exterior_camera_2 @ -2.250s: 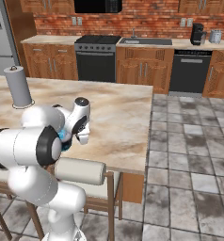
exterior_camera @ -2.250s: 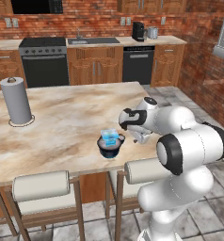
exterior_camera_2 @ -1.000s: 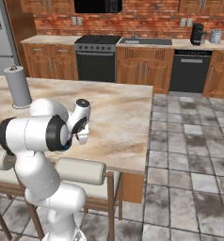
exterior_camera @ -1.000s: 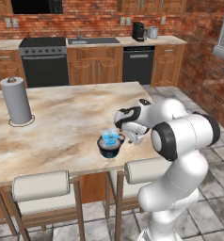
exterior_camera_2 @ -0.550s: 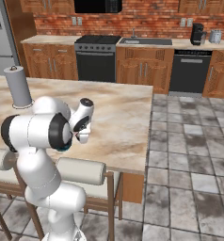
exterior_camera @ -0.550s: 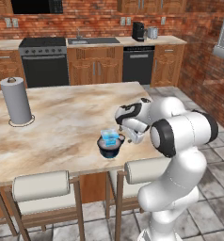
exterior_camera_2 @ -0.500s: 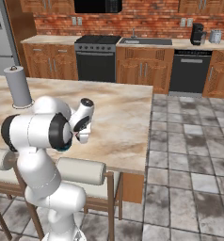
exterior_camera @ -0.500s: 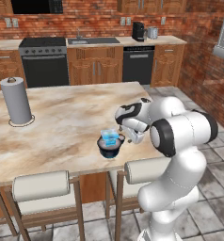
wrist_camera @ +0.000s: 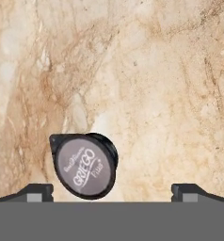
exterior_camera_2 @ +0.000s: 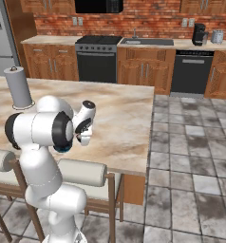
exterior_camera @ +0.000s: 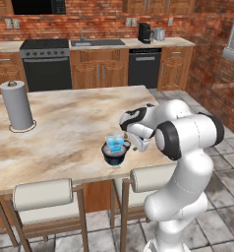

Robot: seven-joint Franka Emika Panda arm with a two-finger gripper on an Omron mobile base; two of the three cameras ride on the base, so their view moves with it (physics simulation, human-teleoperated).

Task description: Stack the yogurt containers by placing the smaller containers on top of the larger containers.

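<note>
On the marble island (exterior_camera: 65, 128), near its front edge, stands a squat dark navy tub (exterior_camera: 113, 156). A smaller light-blue cup (exterior_camera: 114, 143) sits on top of it. My gripper (exterior_camera: 140, 143) hangs just right of this stack, pointing down at the counter. In the hand view a small dark pot with a grey foil lid and side tab (wrist_camera: 85, 165) stands on the marble below, closer to the left fingertip (wrist_camera: 38, 191). The gripper (wrist_camera: 114, 192) is open, its tips wide apart and holding nothing. My arm hides the cups in the right base view, where the gripper (exterior_camera_2: 84, 136) shows.
A tall grey paper-towel roll (exterior_camera: 17, 105) stands at the island's far left. Two padded stools (exterior_camera: 42, 194) (exterior_camera: 149, 177) are tucked under the near edge. The island's right edge drops to a tiled floor (exterior_camera_2: 191, 156). A stove and cabinets line the back wall.
Since the earliest frames the arm's elbow has swung a little, while the hand stays beside the stack. The jaws are open throughout and the cups have not moved.
</note>
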